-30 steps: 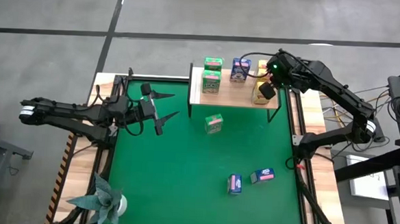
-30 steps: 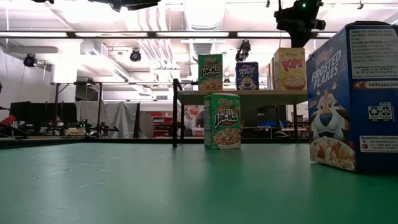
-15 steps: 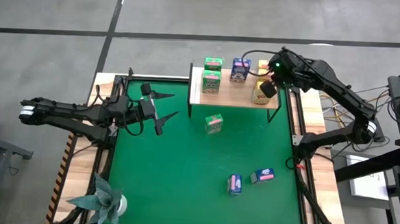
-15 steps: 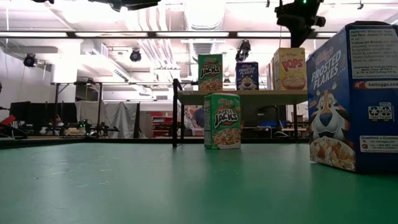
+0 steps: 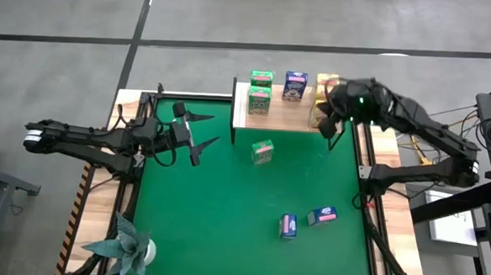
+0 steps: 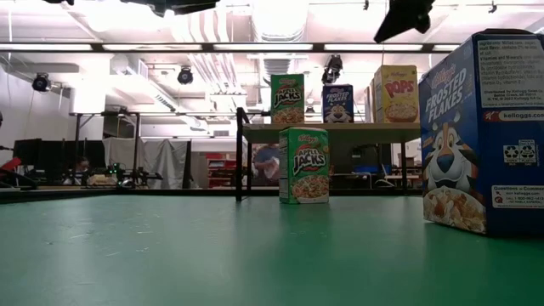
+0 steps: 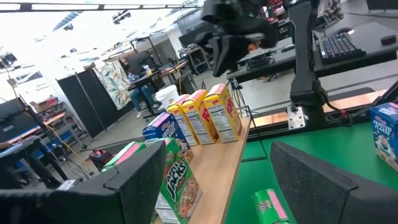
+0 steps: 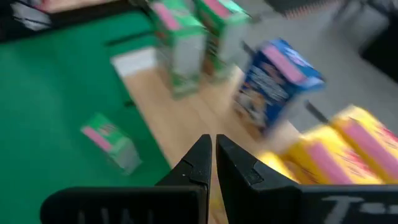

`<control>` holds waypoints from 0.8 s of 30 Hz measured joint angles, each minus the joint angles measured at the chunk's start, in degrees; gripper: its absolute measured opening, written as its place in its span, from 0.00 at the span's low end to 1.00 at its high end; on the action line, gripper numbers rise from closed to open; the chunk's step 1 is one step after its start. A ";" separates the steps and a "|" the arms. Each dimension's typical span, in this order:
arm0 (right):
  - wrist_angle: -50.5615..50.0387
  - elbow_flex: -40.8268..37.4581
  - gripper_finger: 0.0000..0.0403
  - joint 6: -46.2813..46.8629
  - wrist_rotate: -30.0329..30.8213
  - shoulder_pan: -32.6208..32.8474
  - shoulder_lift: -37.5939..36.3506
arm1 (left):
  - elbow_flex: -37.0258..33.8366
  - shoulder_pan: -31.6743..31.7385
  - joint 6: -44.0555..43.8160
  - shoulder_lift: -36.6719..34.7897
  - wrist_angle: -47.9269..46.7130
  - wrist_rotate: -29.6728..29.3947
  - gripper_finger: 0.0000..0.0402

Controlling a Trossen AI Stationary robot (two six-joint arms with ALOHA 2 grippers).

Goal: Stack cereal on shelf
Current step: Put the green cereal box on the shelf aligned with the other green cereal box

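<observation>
The right gripper [image 5: 337, 117], jaws shut on nothing, has pulled away from the yellow-and-pink printed cardboard cereal boxes [image 5: 323, 98] at the right end of the light wooden plank shelf with its white edge strip and thin black legs [image 5: 240, 103]. A second ago it hung right over those boxes; now it sits just off the shelf's front right corner, and in the low view it has climbed nearly out of the top of the picture. The right wrist view is blurred, but it shows the shut fingertips [image 8: 211, 149] above bare plank, with yellow boxes to one side, so the arm looks to be mid-swing.

That suggests a yellow box is placed and the arm is free for the next one. On the shelf stand two green printed boxes [image 5: 260, 92], one blue printed box [image 5: 295, 85] and the yellow ones; the left wrist view shows three yellow boxes side by side there.

Still on the large green mat [image 5: 216, 212] covering the table are one green box standing near the shelf [image 5: 262, 152] and two blue boxes [image 5: 288, 226] standing close together [image 5: 322, 216] towards the near edge. So three boxes remain to be shelved.

The left gripper [image 5: 197, 135] waits over the mat's left side, jaws spread wide and empty. It has not moved.
</observation>
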 joint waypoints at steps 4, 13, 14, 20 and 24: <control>12.91 -10.60 0.03 -1.27 0.13 5.17 -4.41 | 0.00 0.01 -2.18 0.00 -0.17 0.00 0.68; 31.27 -25.76 0.03 -4.86 0.10 15.74 -8.68 | 0.00 -0.02 -11.55 1.23 -4.21 1.23 0.68; 32.29 -26.53 0.03 -5.43 0.09 16.69 -8.86 | 0.00 -0.02 -12.21 1.84 -4.25 2.49 0.68; 35.46 -28.99 0.03 -6.91 0.11 21.17 -9.47 | 0.00 -0.04 -15.11 6.64 -1.27 11.54 0.68; 38.24 -31.12 0.03 -9.40 0.04 23.63 -9.45 | 0.00 -0.04 -17.16 10.52 1.33 12.22 0.68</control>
